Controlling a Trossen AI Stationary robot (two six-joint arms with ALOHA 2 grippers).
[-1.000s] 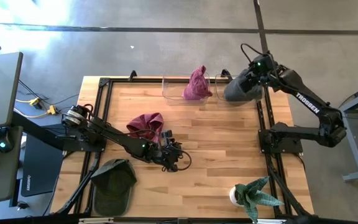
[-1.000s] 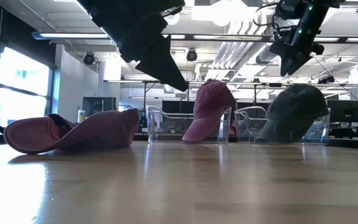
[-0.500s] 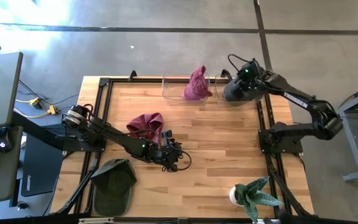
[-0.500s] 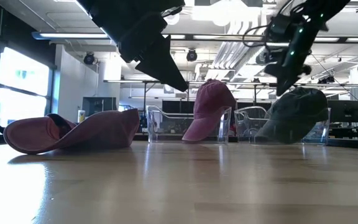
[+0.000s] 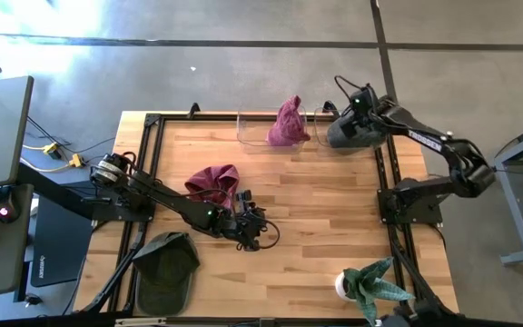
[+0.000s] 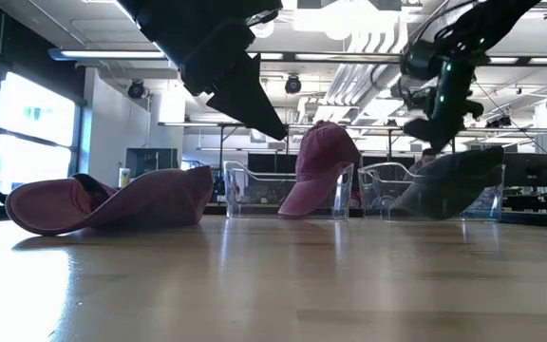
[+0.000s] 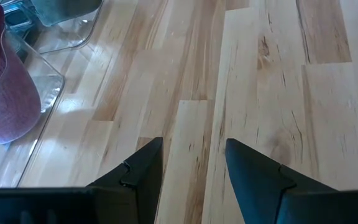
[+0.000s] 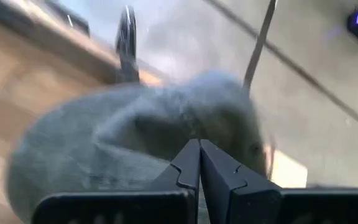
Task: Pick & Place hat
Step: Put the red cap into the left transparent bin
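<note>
Grey hat (image 5: 352,133) in clear bin (image 6: 376,186), right claw (image 8: 199,163) pressed together above, pink hat (image 5: 287,123) beside, left claw (image 7: 191,171) spread mid-table.

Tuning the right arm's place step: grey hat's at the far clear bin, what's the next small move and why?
Probably lift the right gripper straight up and clear. Its fingers look shut in the right wrist view, above the grey hat, which already lies slumped in the clear bin beside the pink hat. The low view shows the gripper just over the crown. The left gripper waits mid-table, open.
</note>
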